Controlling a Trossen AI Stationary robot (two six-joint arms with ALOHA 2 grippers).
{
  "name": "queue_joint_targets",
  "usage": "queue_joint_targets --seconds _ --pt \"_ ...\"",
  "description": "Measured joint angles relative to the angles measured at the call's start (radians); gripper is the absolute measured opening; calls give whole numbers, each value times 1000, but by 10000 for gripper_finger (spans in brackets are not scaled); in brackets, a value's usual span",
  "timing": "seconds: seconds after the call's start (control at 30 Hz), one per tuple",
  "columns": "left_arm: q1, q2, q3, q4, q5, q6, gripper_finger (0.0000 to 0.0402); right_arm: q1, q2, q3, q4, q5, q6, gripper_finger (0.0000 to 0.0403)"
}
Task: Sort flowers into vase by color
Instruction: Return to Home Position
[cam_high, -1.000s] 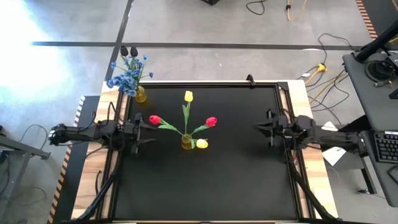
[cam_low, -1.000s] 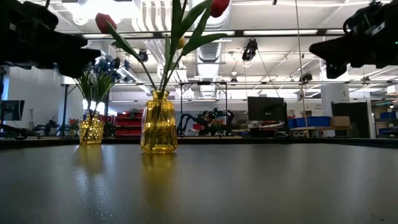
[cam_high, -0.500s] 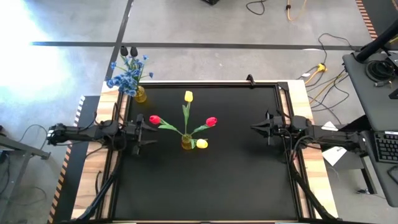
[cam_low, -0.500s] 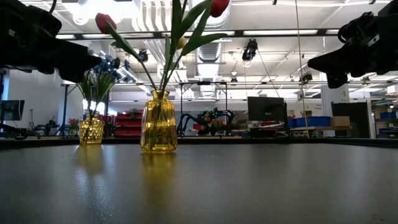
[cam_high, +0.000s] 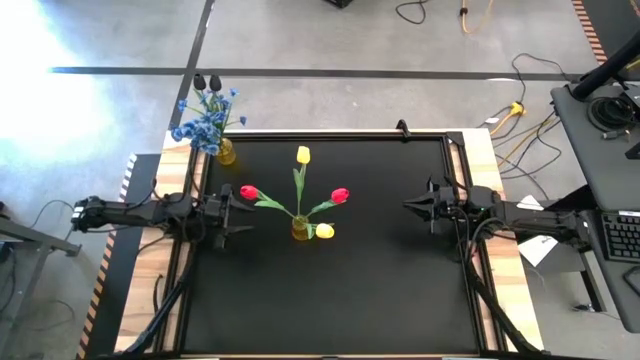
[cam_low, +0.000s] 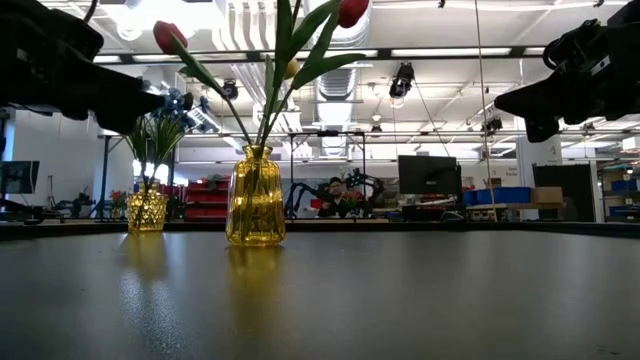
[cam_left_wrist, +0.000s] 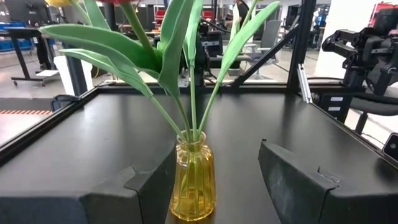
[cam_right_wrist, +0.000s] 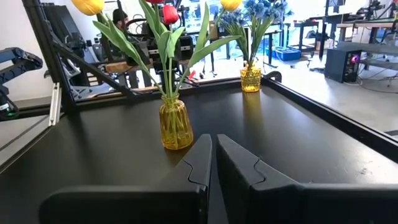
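A yellow glass vase (cam_high: 300, 229) stands on its base left of the black table's middle. It holds red tulips (cam_high: 248, 192) and yellow tulips (cam_high: 303, 155) on green stems. A second yellow vase (cam_high: 226, 152) stands at the far left corner with blue blossoms (cam_high: 205, 125). My left gripper (cam_high: 238, 207) hovers open at the table's left side, pointing level at the tulip vase (cam_left_wrist: 194, 180), clear of it. My right gripper (cam_high: 408, 205) hovers shut at the right side, also pointing level toward the tulip vase (cam_right_wrist: 175, 127), and holds nothing.
The black table top (cam_high: 380, 290) is bounded by a raised black frame and wooden side strips (cam_high: 505, 270). Cables lie on the floor beyond the far edge. A person (cam_low: 335, 190) shows far off in the room behind the table.
My right gripper has tipped a little downward, until it points level. Both vases and their flowers have stayed in place.
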Motion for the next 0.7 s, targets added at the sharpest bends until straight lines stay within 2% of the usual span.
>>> queue_joint_targets --seconds 0.1,0.17,0.3,0.7 --pt "0 8 0 0 0 0 214 5 0 0 -1 2 0 18" --pt "0 14 0 0 0 0 214 43 -14 0 -7 31 0 18" --pt "0 26 0 0 0 0 214 94 -21 0 -6 21 -1 18" --pt "0 64 0 1 1 0 214 99 -13 0 -6 28 -1 18"
